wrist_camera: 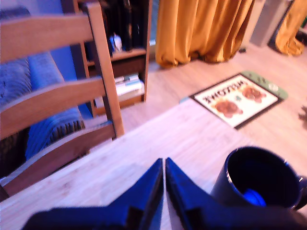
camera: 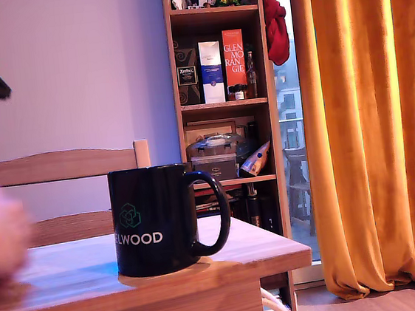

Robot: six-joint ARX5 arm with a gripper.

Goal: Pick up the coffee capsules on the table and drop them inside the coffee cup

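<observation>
The big shiny black coffee cup (camera: 162, 218) stands on the wooden table (camera: 72, 277), with 1 blue capsule (wrist_camera: 253, 196) inside. The gripper (wrist_camera: 164, 165) hangs beside it, pressed together, holding nothing. A wooden chair (camera: 60, 165) stands behind.

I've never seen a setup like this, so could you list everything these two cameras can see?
Coffee cup: one, glossy black, near the table's corner.
Blue capsule: one, inside the cup.
Table: one, light wood.
Chair: one, wooden, slatted, behind the table.
Bookshelf: one, wooden, holding boxes and bottles.
Curtain: orange, exterior view's right.
Doormat: one, patterned, on the floor.
Blurred pinkish shape: exterior view's left edge, cannot tell what.
Gripper: one, blue-looking, fingers together, holding nothing visible.
</observation>
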